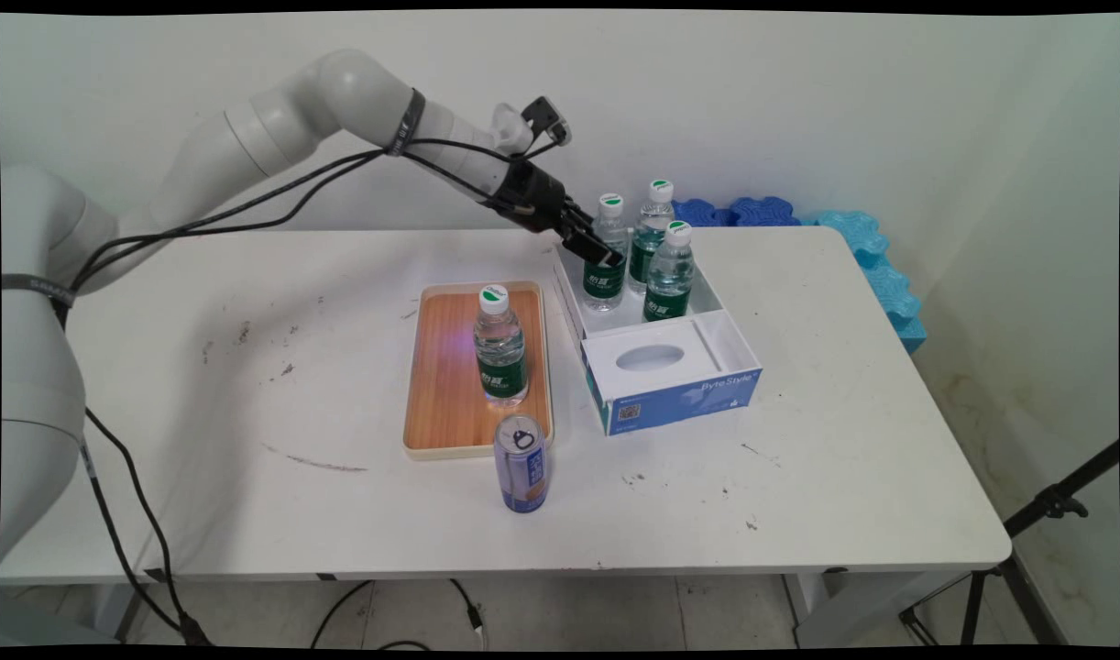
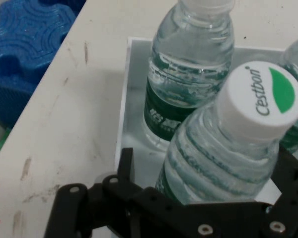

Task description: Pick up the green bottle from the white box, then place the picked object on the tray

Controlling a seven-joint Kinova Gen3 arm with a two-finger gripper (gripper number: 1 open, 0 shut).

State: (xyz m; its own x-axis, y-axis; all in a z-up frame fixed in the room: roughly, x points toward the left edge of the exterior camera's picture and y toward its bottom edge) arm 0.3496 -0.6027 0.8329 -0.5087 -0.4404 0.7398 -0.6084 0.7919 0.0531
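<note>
My black two-finger gripper (image 1: 604, 252) reaches down into the open back compartment of a white and blue cardboard tissue box (image 1: 679, 390), whose front reads "ByteStyle". My jaws stand spread on either side of the nearest clear plastic water bottle (image 2: 223, 148), at its left in the box, but I cannot tell whether my fingers (image 2: 125, 166) press it. Its white cap (image 2: 260, 101) carries a green leaf mark and the word "Cestbon"; its green label has white lettering too small to read. Two more clear water bottles with white caps and green labels share the compartment: one behind (image 1: 650, 234) and one to the right (image 1: 669, 273).

Left of the box lies a wooden tray with a cream rim (image 1: 436, 367), and a fourth water bottle (image 1: 499, 346) stands upright on it. A blue and silver drink can (image 1: 521, 463) stands just in front of the tray.

Everything rests on a scuffed white table (image 1: 844, 440) against a pale wall. Blue foam puzzle mats (image 1: 876, 261) lean behind the table, beyond the box.
</note>
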